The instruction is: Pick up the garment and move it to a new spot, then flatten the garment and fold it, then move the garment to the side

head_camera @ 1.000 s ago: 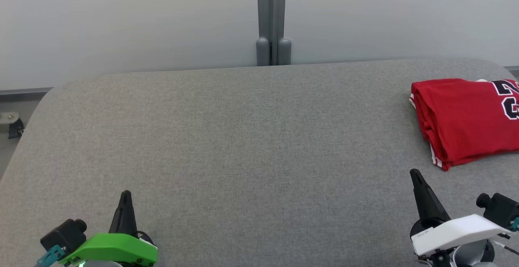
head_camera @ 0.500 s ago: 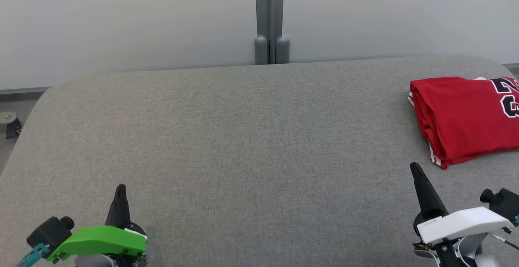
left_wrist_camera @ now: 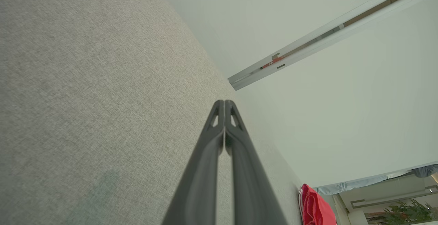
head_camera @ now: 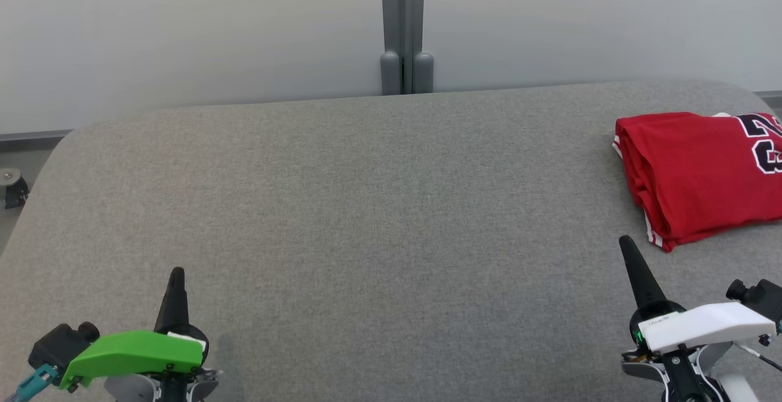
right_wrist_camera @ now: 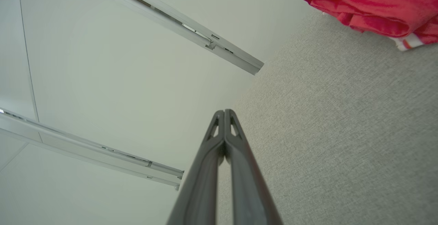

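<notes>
Versus a second ago the whole head view has shifted a little, so that's camera motion; the folded red garment [head_camera: 696, 176] hasn't moved on the grey worktop [head_camera: 366, 206]. My left arm's green cover [head_camera: 131, 353] sits a bit further left in the view than before. Both jaws are pressed together as before, holding nothing: left fingers [left_wrist_camera: 205, 170] meet at the tips, and so do the right fingers [right_wrist_camera: 205, 170]. The garment lies at the far right of the worktop, cut by the view's right edge, with black-and-white numerals on top. It's just beyond my right jaws and slightly right of them, near but apart. It's well apart from my left jaws, which are near-left.
</notes>
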{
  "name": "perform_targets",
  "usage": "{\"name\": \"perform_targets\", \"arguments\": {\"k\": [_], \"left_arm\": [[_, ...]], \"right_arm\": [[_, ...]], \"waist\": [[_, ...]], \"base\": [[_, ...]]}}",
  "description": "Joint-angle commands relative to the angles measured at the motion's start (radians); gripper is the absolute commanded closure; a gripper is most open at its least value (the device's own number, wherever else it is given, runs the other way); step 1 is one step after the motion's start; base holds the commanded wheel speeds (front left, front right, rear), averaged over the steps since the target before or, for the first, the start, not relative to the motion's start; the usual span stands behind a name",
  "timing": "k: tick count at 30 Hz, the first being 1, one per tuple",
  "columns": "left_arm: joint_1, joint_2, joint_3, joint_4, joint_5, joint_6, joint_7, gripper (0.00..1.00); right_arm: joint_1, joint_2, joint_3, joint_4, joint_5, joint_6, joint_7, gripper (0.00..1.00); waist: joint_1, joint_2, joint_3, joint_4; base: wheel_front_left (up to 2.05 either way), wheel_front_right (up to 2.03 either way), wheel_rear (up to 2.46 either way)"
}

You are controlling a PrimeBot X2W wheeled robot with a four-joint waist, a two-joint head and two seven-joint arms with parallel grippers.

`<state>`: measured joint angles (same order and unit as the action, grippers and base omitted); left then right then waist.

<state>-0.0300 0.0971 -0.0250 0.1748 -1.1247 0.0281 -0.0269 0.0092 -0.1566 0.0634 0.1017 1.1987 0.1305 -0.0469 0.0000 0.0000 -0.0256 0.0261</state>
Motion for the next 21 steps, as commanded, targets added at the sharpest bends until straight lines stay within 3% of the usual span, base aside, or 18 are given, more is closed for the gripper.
{"name": "perform_targets", "arguments": {"k": [1, 21], "left_arm": [[-0.028, -0.001, 0.013, -0.012, -0.025, -0.006, 0.007, 1.0], [-0.048, -0.018, 0.063, -0.024, -0.2, -0.027, 0.059, 1.0]], "right_arm": [[-0.026, -0.011, 0.004, -0.002, 0.032, 0.0, -0.008, 1.0], [-0.071, -0.064, 0.059, 0.037, 0.286, 0.001, -0.044, 1.0]], "waist": [[0.0, 0.0, 0.0, -0.001], [0.0, 0.0, 0.008, -0.009]], "base": [[0.0, 0.0, 0.0], [0.0, 0.0, 0.0]]}}
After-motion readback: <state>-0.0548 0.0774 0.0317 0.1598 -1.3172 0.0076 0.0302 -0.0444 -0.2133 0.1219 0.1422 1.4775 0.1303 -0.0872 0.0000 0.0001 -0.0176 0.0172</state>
